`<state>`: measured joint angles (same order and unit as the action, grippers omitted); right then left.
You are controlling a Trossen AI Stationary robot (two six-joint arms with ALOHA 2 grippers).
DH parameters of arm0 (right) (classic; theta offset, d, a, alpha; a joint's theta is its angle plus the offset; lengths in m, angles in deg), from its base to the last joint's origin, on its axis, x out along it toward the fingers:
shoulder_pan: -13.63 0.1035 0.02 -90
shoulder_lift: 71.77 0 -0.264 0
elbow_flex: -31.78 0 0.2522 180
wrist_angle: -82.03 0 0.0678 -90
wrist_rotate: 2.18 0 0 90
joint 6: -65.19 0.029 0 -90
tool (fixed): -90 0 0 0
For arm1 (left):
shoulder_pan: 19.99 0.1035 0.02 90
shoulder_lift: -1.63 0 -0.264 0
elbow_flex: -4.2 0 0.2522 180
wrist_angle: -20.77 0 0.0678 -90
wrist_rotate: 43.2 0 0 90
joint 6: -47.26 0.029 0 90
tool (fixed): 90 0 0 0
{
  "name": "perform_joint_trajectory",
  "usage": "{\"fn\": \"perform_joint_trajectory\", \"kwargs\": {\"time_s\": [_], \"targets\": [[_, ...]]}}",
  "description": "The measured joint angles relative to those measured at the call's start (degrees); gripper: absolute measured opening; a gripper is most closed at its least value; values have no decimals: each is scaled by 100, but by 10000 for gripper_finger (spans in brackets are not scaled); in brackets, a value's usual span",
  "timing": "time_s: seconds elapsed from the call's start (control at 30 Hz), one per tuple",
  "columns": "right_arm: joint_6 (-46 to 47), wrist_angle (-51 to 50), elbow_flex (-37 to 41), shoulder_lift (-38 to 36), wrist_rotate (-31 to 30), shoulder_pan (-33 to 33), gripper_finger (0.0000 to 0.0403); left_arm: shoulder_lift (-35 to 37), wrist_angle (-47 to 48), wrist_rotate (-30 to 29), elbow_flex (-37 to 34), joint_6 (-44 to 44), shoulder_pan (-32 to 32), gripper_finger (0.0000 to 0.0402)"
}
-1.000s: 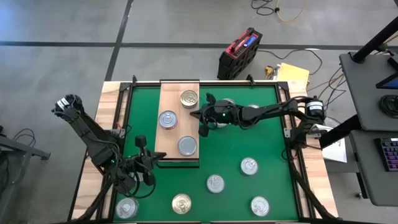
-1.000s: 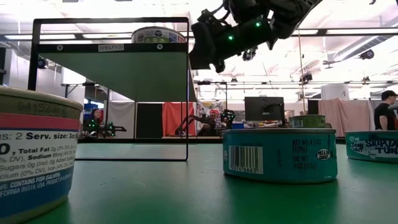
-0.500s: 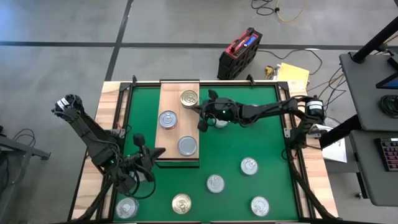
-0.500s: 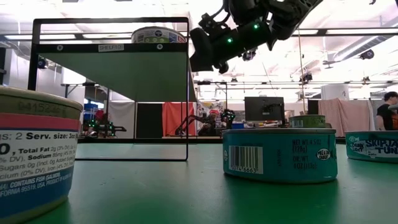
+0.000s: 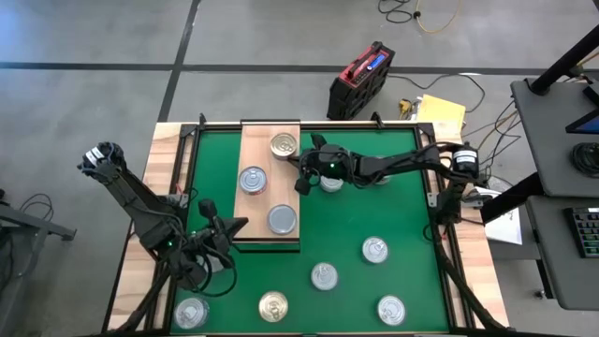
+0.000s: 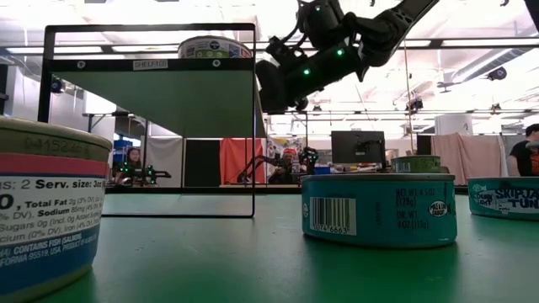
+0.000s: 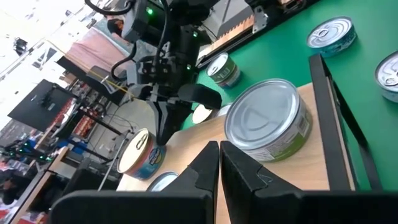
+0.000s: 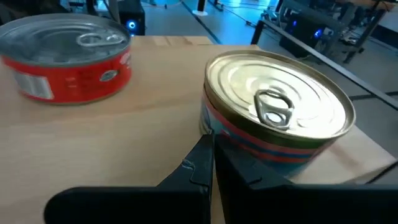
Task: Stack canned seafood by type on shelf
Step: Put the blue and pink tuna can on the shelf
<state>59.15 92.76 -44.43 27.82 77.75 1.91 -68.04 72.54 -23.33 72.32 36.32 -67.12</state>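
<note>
R pincer closed; 3 tins on shelf

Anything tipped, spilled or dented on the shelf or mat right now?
Nothing stands out. Three cans sit flat on the shelf, the rest upright on the mat. Right gripper is shut beside the shelf, left gripper shut at its corner.

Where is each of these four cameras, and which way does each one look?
High view: above the table, looking straight down on the shelf, loose cans and both arms.
Low view: at mat height, looking level across the table; the right gripper hangs above.
Left wrist view: on the left arm, looking past the shut left gripper across the shelf.
Right wrist view: on the right arm, its shut fingers just short of the gold-lidded can.
Shared: the gold-lidded can appears in the high view and the right wrist view.
</note>
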Motion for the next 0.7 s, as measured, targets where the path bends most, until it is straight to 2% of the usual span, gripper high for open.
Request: {"fn": "perform_joint_trajectory", "kwargs": {"time_s": [0.47,0.6,0.7], "targets": [[-13,-48,-204,-2,4,-44,9,0,108,-139,-19,-26,14,0],[-16,6,-204,-2,552,-45,9,0,157,-158,-19,-52,14,0],[-89,67,-317,-2,601,-40,9,0,181,-276,-19,-52,14,0]]}}
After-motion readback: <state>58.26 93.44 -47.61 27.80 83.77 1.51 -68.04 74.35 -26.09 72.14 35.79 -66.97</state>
